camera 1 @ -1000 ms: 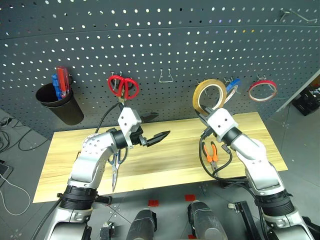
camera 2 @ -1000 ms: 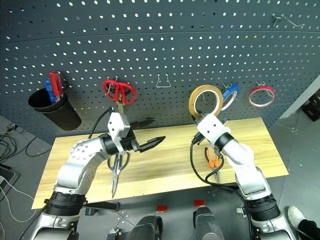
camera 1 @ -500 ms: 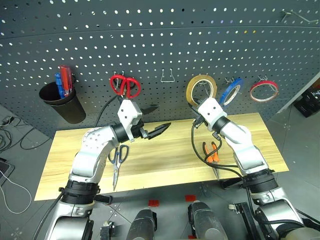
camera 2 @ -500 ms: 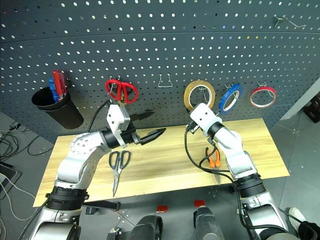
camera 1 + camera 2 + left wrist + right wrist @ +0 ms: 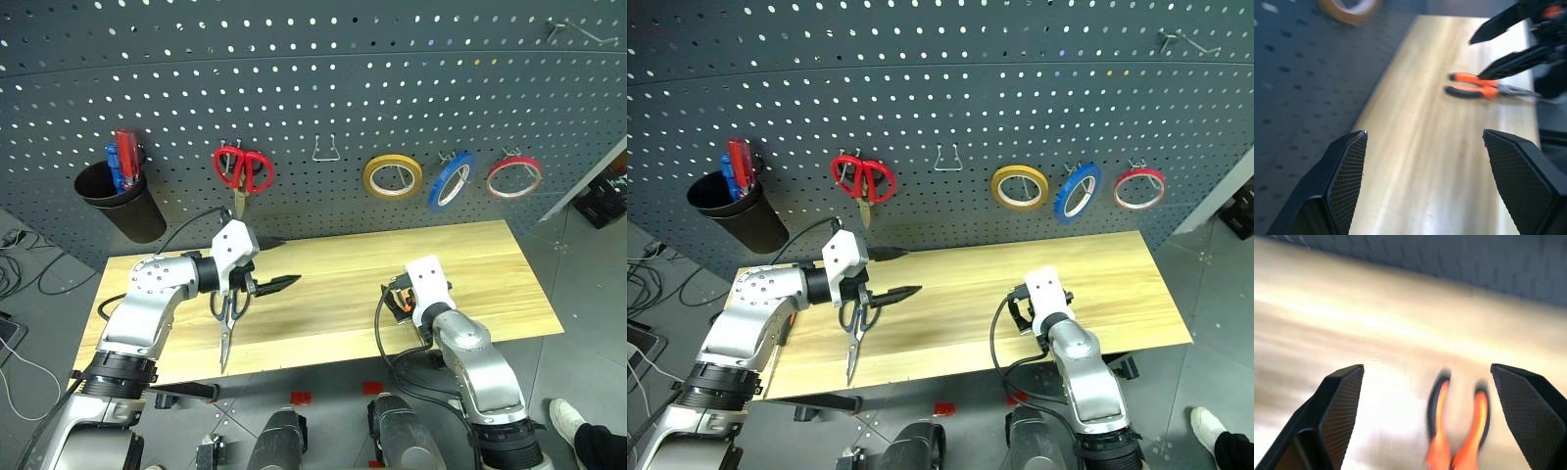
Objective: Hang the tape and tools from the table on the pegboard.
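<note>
While tape (image 5: pixel 393 177) hangs, right fingers (image 5: pixel 1528 406) spread over pliers (image 5: pixel 1459 423), left fingers (image 5: pixel 1344 176) spread

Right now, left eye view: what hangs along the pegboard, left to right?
Black cup → red-handled scissors → empty hook → tape → blue roll → red roll.

Floor (image 5: pixel 39 323): grey, smooth, showing on both sides of the bench.
Cables (image 5: pixel 24 279): black and white leads trailing loose on the floor at the left.
Black crate (image 5: pixel 602 201): standing on the floor at the far right, partly cut off.
Red markers (image 5: pixel 299 397): small red pieces on the floor below the bench's front edge.
Light: even, with soft shadows.
</note>
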Controlling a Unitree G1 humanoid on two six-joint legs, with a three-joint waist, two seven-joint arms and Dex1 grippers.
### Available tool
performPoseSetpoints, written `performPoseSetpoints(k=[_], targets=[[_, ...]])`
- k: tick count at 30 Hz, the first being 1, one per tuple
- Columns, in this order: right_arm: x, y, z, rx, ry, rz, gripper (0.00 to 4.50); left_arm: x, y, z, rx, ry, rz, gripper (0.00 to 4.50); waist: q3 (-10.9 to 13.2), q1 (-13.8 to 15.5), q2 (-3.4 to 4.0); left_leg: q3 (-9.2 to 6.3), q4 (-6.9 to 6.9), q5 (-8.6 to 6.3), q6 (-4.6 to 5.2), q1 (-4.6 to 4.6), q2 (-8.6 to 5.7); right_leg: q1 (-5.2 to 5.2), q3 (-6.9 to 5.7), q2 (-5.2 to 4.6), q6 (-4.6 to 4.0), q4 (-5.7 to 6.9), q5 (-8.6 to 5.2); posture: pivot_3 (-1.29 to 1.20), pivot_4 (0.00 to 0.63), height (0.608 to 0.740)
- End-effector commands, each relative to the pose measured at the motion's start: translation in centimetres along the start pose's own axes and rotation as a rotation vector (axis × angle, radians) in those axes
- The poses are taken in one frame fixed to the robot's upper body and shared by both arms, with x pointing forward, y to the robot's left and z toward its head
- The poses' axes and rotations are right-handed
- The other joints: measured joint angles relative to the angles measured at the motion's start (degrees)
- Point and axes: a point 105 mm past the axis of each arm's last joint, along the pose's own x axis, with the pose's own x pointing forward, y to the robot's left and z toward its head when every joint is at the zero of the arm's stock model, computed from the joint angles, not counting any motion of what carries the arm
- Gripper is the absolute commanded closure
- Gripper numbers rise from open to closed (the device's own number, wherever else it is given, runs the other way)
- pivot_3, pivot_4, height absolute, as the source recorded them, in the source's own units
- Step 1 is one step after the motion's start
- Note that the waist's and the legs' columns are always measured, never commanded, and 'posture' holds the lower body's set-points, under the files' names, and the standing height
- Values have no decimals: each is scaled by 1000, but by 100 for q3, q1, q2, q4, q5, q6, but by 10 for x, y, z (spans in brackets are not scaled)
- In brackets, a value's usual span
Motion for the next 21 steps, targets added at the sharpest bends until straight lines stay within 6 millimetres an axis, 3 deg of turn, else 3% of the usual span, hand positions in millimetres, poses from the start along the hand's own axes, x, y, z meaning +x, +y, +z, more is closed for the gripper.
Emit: performPoseSetpoints(k=[1, 7, 12, 21], targets=[[5, -14, -13, 43, 94, -90, 22, 3, -3, 5, 42, -15, -23, 517, 0, -4, 0, 0, 0, 0, 0, 0, 0, 0, 0, 0, 0, 0, 0, -97, 201, 740], [17, -37, -31, 25, 181, -173, 22, 9, -6, 6, 45, -21, -39, 517, 0, -11, 0, 5, 0, -1, 1, 0, -3, 0, 1, -3, 0, 0, 0, -99, 200, 740], [26, -38, -44, 60, 234, -162, 22, 10, -6, 5, 44, -24, -35, 517, 0, -31, 0, 5, -1, -12, 22, 1, 3, -1, 0, 2, 0, 2, 0, -97, 202, 740], [47, -45, -43, 113, 273, -124, 22, 9, -5, 6, 45, -25, -23, 517, 0, -36, 0, 8, 0, -12, 22, 1, 2, -2, 2, 1, 0, 4, 0, -84, 195, 740]])
